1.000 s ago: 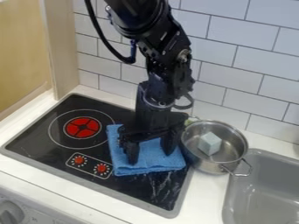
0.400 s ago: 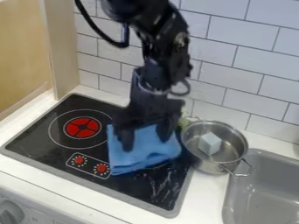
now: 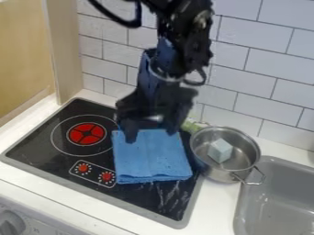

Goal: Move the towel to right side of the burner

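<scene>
Gripper (image 3: 151, 136) is up and to the right of the burner (image 3: 86, 133) as my camera sees it, jaws spread wide with nothing between them that I can make out. The towel (image 3: 152, 158) is folded flat, also right of the burner, its back left corner right up against the outer ring, maybe a hair over it.

Relation that matters if I go again: most of the towel lies on the camera side of the gripper, with the jaws side by side across its back edge. Its folds make it nearly square, so I can't call a clear long axis.

I'd say this is basically done, since the towel's already on the burner's right. Probably just lift clear now. If I wanted that corner further off the ring, I'd pinch nearer the towel's middle and nudge right, careful not to bunch it.
</scene>
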Robot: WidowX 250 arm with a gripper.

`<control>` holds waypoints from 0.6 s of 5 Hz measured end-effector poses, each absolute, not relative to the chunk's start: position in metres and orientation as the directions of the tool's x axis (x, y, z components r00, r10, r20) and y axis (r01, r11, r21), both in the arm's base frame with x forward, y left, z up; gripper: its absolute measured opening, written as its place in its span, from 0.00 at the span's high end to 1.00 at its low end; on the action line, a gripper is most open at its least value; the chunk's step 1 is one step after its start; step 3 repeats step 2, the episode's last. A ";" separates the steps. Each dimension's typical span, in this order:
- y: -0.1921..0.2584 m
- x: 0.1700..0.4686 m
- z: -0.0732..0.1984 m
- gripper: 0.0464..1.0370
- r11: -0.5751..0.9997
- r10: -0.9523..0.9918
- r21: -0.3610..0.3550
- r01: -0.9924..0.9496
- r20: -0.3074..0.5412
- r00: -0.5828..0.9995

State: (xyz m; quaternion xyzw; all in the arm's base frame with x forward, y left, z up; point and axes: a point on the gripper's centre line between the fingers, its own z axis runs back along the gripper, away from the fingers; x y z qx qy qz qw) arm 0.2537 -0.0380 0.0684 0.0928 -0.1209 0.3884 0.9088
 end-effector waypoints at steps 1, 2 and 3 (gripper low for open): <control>-0.043 0.254 0.077 0.04 0.691 0.662 0.086 -0.718 0.326 0.675; -0.043 0.257 0.085 0.04 0.676 0.650 0.100 -0.730 0.385 0.655; -0.043 0.257 0.085 0.04 0.676 0.650 0.100 -0.730 0.385 0.655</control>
